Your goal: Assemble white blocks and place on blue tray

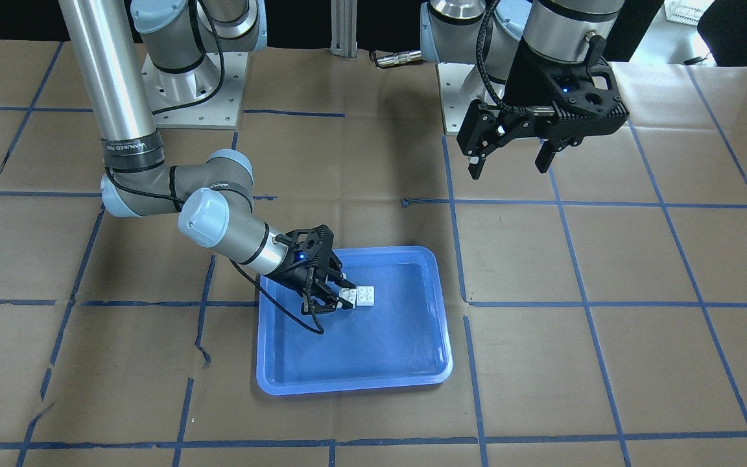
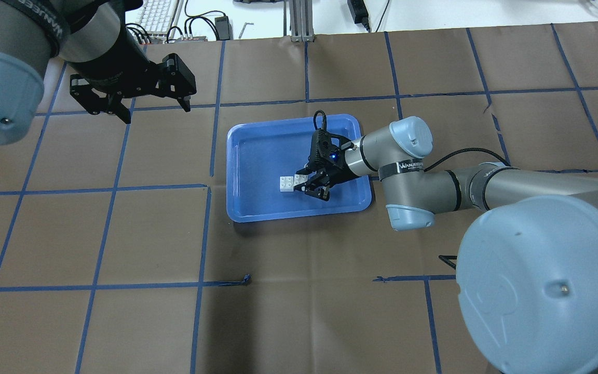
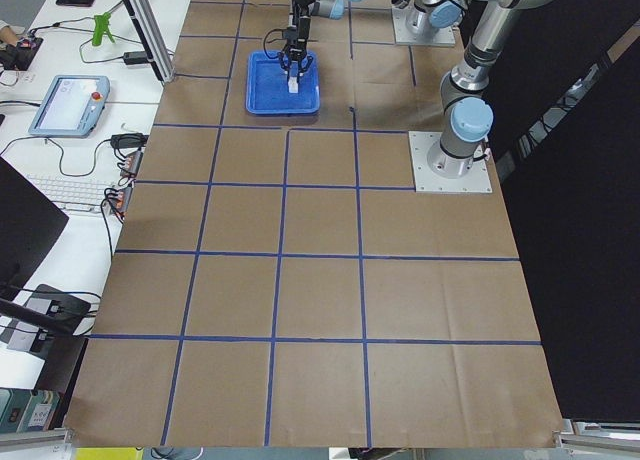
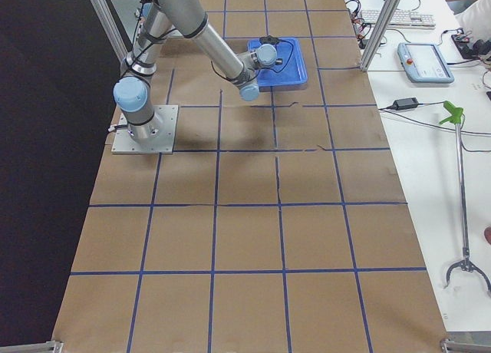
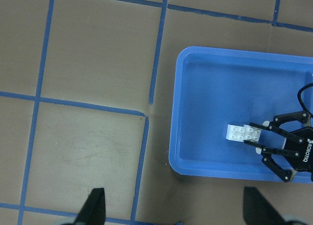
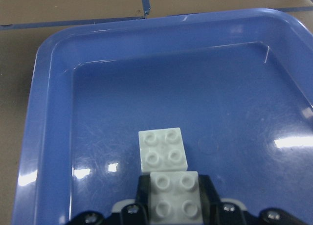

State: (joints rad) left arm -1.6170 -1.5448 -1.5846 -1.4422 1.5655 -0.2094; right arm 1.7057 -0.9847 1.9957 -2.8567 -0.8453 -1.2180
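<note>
The two white blocks (image 1: 360, 296) sit side by side, not joined, inside the blue tray (image 1: 380, 363). My right gripper (image 1: 341, 297) reaches low into the tray, its jaws shut on the nearer block (image 6: 175, 198). The other block (image 6: 162, 147) sticks out ahead on the tray floor. The pair also shows in the overhead view (image 2: 291, 183) and the left wrist view (image 5: 242, 133). My left gripper (image 1: 509, 167) hangs open and empty high above the table, well away from the tray (image 2: 257, 156).
Brown paper with a blue tape grid covers the table (image 2: 122, 234). Both arm bases (image 1: 192, 91) stand at the robot's edge. A keyboard and cables (image 2: 159, 15) lie beyond the far edge. The tray rim (image 6: 44, 112) rises around the blocks.
</note>
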